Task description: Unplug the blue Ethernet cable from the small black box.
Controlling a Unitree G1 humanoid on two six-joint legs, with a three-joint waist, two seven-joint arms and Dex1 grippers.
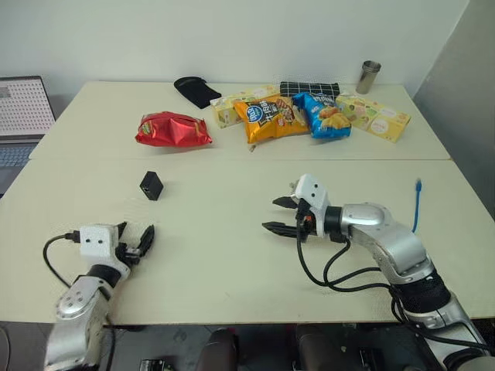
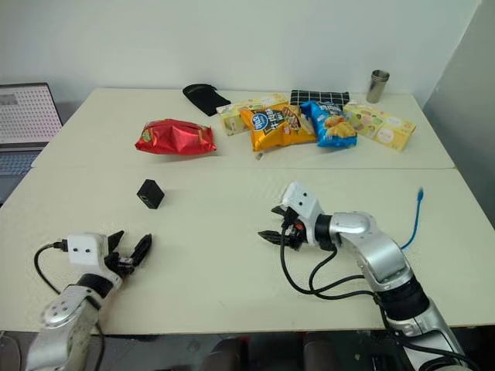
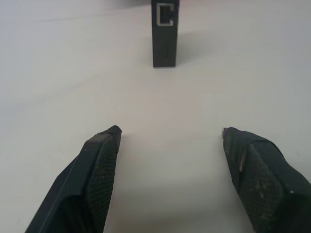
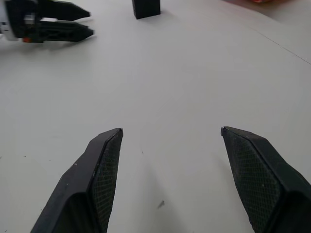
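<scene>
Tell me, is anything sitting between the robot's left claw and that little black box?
No. The left gripper is open, with only bare table between it and the small black box. The box's port looks empty; the blue Ethernet cable lies far right.

The small black box is standing alone; the blue Ethernet cable is lying unplugged far right. Both grippers, left and right, are gaping empty.

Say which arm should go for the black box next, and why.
Left, probably. The left gripper is open and faces the black box straight on, its empty port showing. The right gripper, also open, sits farther off. The blue cable already lies apart, unplugged.
</scene>
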